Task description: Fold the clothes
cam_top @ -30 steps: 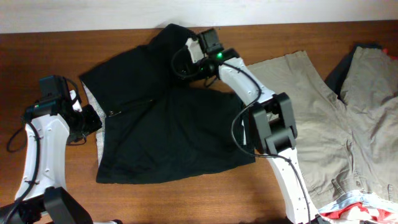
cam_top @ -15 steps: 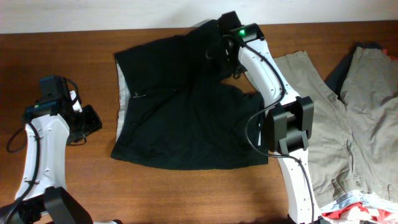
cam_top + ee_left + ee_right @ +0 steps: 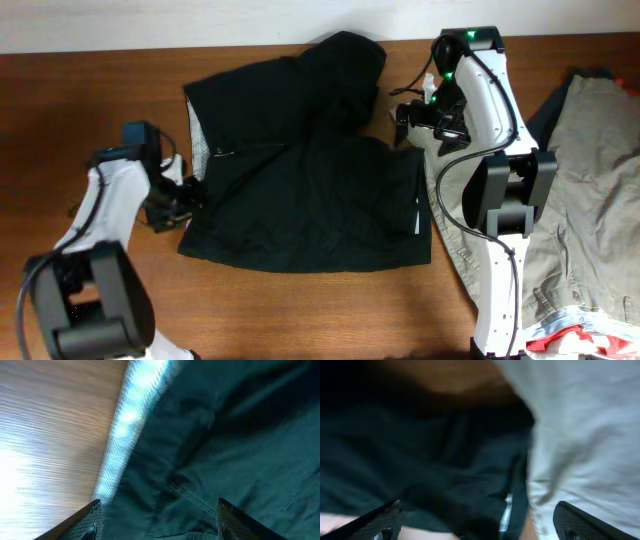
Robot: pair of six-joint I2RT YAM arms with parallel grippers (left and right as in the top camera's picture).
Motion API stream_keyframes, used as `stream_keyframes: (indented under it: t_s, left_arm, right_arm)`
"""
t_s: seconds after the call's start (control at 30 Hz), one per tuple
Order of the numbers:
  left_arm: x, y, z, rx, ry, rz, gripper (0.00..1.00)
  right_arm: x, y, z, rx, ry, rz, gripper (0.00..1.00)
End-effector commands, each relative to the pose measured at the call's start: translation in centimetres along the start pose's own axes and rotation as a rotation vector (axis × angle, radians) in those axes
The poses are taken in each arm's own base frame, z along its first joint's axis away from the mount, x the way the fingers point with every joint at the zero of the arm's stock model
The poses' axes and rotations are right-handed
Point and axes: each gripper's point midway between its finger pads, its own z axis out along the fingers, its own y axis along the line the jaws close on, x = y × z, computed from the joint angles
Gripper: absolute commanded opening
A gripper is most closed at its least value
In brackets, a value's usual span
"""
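Observation:
The black shorts [image 3: 300,190] lie spread on the wooden table, with the pale waistband lining [image 3: 196,150] at their left edge and one leg bunched at the top [image 3: 345,60]. My left gripper [image 3: 186,195] is open at the shorts' left edge. In the left wrist view, its fingers [image 3: 157,512] straddle black fabric [image 3: 225,435] beside the lining strip [image 3: 125,425]. My right gripper [image 3: 404,125] is open and empty at the shorts' upper right edge. In the right wrist view, its fingers [image 3: 477,515] hover over black and pale fabric [image 3: 420,460].
Beige-khaki shorts [image 3: 590,200] lie to the right, partly under my right arm, and show pale in the right wrist view [image 3: 590,425]. A dark garment [image 3: 545,115] peeks out beneath them. A red-and-white item [image 3: 572,335] lies at the bottom right. Bare wood [image 3: 90,90] lies to the left.
My right gripper dragged the shorts rightward, let go of the leg, and moved off to the right. My left arm swung right to the shorts' waistband edge.

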Motion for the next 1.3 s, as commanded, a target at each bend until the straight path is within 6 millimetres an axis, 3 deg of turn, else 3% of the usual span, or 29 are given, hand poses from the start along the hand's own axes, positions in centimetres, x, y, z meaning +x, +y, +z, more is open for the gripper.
stream_keyframes:
  t_s: [0.0,0.07,0.1,0.13,0.17,0.2,0.3,0.43,0.5,0.53,0.63,0.8,0.83,0.87,0.93,0.97,1.03,1.1,1.17,1.23,1.27]
  left_arm:
    - [2.0,-0.4,2.5,0.001,0.145,0.031,0.78]
    - [2.1,0.9,3.7,-0.063,0.176,0.027,0.79]
    - [1.8,1.8,4.3,-0.106,0.173,0.031,0.57]
    - [1.8,2.2,5.1,-0.126,0.188,0.03,0.22]
    - [2.0,2.5,6.0,-0.135,0.212,0.028,0.06]
    - [2.5,3.2,6.8,-0.164,0.245,0.014,0.0]
    - [3.6,6.4,6.6,-0.267,0.28,-0.13,0.0]
    - [5.0,10.9,5.2,-0.24,0.332,-0.316,0.0]
    - [5.4,11.9,4.9,-0.238,0.345,-0.331,0.0]
    - [5.6,12.4,4.8,-0.245,0.35,-0.342,0.0]
    - [5.9,12.7,4.7,-0.24,0.355,-0.373,0.0]
    - [5.8,12.7,4.7,-0.239,0.351,-0.373,0.0]
    - [5.7,12.6,4.7,-0.237,0.348,-0.373,0.0]
    - [5.5,12.6,4.8,-0.231,0.34,-0.374,0.0]
    - [5.2,12.6,4.9,-0.228,0.329,-0.374,0.0]
    - [5.2,12.6,4.9,-0.228,0.327,-0.373,0.0]
    - [4.9,12.7,5.0,-0.228,0.316,-0.373,0.0]
    - [4.9,12.7,5.0,-0.227,0.313,-0.373,0.0]
    - [4.8,12.7,5.1,-0.228,0.311,-0.373,0.0]
    - [4.7,12.1,5.2,-0.193,0.309,-0.378,0.0]
    - [4.5,11.8,5.2,-0.174,0.305,-0.38,0.0]
  right_arm:
    - [0.5,1.9,-0.9,-0.092,-0.004,-0.009,0.99]
    - [0.4,1.1,-0.9,-0.044,-0.011,0.004,0.99]
    - [0.3,0.7,-0.9,-0.025,-0.014,0.003,0.99]
    - [0.1,0.7,-0.9,-0.023,-0.023,-0.017,0.99]
    - [-0.4,1.0,-0.8,-0.025,-0.045,-0.049,0.99]
    - [-1.3,1.1,-0.9,-0.03,-0.081,-0.059,0.99]
    - [-4.2,1.9,-0.9,-0.045,-0.19,-0.101,0.99]
    - [-7.6,5.4,0.8,-0.062,-0.307,-0.19,0.98]
    - [-9.3,7.1,1.3,-0.089,-0.37,-0.18,0.91]
    - [-9.7,8.0,1.9,-0.106,-0.38,-0.172,0.84]
    - [-10.5,10.9,5.4,-0.145,-0.371,-0.23,0.76]
    - [-12.6,11.7,10.0,-0.191,-0.369,-0.134,0.64]
    - [-12.8,11.8,10.3,-0.197,-0.372,-0.138,0.56]
    - [-12.8,11.7,10.3,-0.193,-0.37,-0.143,0.07]
    - [-12.8,9.4,8.9,-0.152,-0.367,-0.097,0.04]
    - [-12.9,7.9,6.6,-0.127,-0.389,-0.064,0.04]
    - [-12.8,4.6,-0.3,-0.062,-0.477,0.004,0.04]
    - [-10.9,1.4,-4.2,0.044,-0.485,0.073,0.04]
    - [-7.3,-1.7,-3.3,0.163,-0.343,0.147,0.09]
    - [-5.1,-2.9,-1.8,0.231,-0.235,0.154,0.42]
    - [-4.9,-3.0,-1.7,0.235,-0.224,0.135,0.48]
